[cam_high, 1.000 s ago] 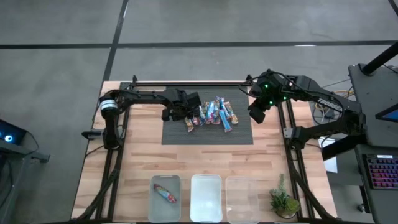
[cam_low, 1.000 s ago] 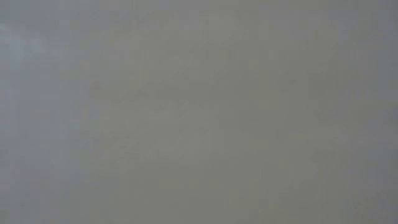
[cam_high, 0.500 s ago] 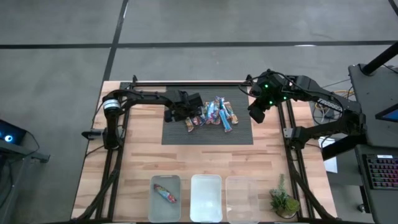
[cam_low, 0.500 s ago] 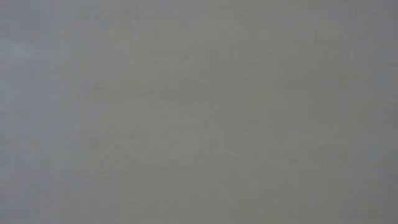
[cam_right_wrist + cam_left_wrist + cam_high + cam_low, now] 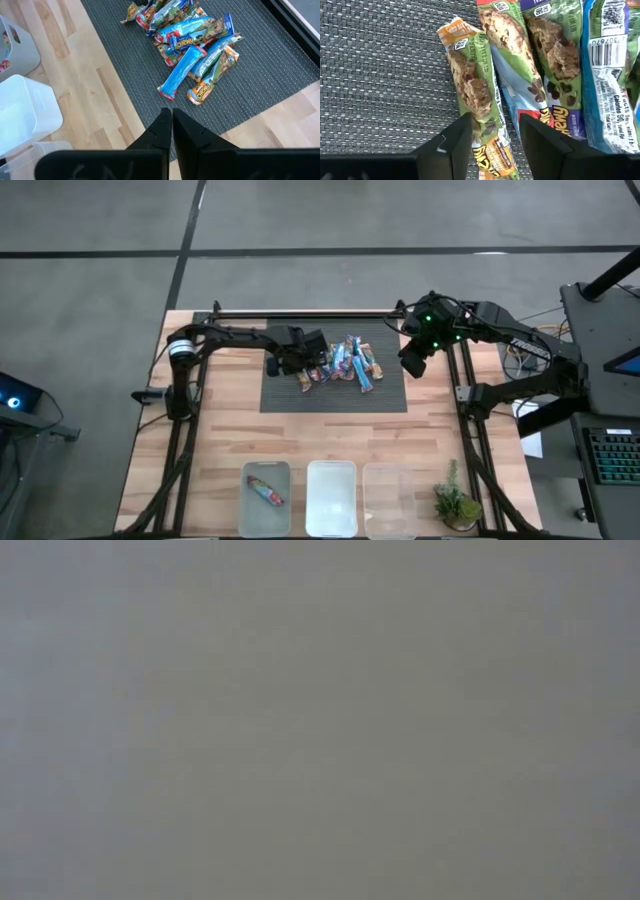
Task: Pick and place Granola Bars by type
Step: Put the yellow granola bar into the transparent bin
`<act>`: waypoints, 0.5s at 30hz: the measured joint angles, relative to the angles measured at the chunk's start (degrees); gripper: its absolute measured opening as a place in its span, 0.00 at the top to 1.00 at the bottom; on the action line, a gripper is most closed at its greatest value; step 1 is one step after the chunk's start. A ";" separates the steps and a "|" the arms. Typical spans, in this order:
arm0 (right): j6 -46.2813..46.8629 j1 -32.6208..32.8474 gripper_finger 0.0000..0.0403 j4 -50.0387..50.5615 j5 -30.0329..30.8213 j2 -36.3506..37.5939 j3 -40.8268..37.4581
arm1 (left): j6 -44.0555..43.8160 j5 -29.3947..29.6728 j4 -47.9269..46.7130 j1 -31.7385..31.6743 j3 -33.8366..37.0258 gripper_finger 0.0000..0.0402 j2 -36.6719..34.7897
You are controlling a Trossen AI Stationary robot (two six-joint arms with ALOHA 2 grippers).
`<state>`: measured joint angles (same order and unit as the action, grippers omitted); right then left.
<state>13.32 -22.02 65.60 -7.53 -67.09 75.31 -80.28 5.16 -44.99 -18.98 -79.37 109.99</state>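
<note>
Several granola bars (image 5: 345, 363) lie heaped on the dark woven mat (image 5: 300, 398) at the table's far middle; the right wrist view shows the heap (image 5: 192, 40) too. My left gripper (image 5: 313, 360) hangs over the heap's left end, pointing down and open. Its fingers (image 5: 495, 122) stand on either side of a green bar with orange ends (image 5: 470, 75), which lies flat on the mat. Whether they touch it, I cannot tell. My right gripper (image 5: 171, 120) is shut and empty, high over the mat's right edge (image 5: 413, 362).
Three clear bins stand along the near edge: the left one (image 5: 266, 518) holds a red-wrapped bar (image 5: 266, 491); beside it are the middle bin (image 5: 331, 498) and the right bin (image 5: 388, 498). A small plant (image 5: 455, 505) stands at the near right. The low view shows only grey.
</note>
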 joint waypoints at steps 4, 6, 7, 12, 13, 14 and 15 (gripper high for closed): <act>0.00 0.01 0.98 -0.04 0.01 0.02 0.00 | -0.27 -0.03 -0.13 0.00 0.00 0.63 1.02; 0.00 0.02 0.98 -0.04 0.02 0.02 0.00 | -0.68 -0.57 -0.09 0.00 0.00 0.63 1.35; 0.00 0.00 0.98 -0.04 0.02 0.02 0.00 | -0.84 -1.17 -0.03 -0.02 0.00 0.63 1.36; -0.02 0.00 0.98 -0.09 0.01 0.02 0.00 | -0.89 -1.63 0.00 0.04 -0.01 0.63 0.66; -0.01 0.00 0.98 -0.12 0.02 0.02 0.00 | -0.89 -1.63 -0.21 0.04 -0.16 0.63 0.44; -0.01 0.01 0.98 -0.15 0.02 0.02 0.00 | -0.86 -1.63 -0.72 0.04 -0.41 0.63 0.13; -0.02 0.02 0.98 -0.15 0.00 0.02 0.00 | -0.75 -1.62 -1.56 0.02 -0.60 0.63 -0.20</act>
<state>13.30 -22.00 65.45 -7.53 -67.07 75.31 -81.03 3.53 -46.55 -18.96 -79.97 109.79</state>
